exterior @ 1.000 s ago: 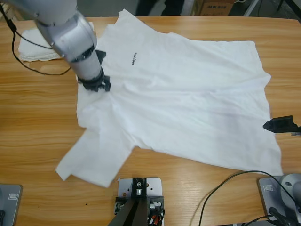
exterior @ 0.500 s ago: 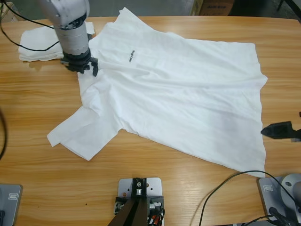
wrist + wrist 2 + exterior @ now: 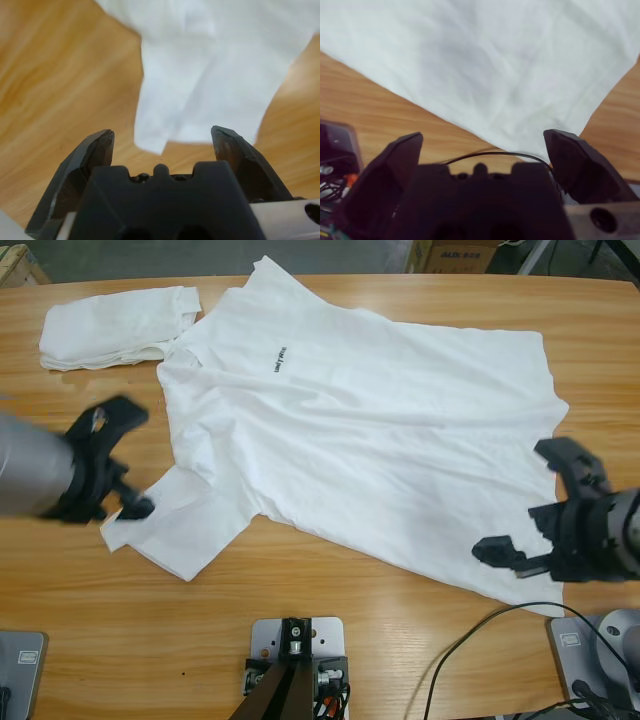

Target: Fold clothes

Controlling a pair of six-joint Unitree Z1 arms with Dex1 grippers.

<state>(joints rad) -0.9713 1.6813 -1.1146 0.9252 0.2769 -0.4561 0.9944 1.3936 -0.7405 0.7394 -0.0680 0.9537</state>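
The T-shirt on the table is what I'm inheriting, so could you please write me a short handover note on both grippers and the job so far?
Left gripper: jaws open, holding nothing, over the tip of the T-shirt's sleeve at the near-left.
Right gripper: jaws open, holding nothing, over the hem corner at the near-right.
T-shirt: spread flat and slightly askew across the table, lettering facing up.
Folded bundle: far-left corner, beside the collar.
Done: shirt laid out; no fold visible in it.
Left: grasp sleeve and hem, make every fold, add it to the bundle.
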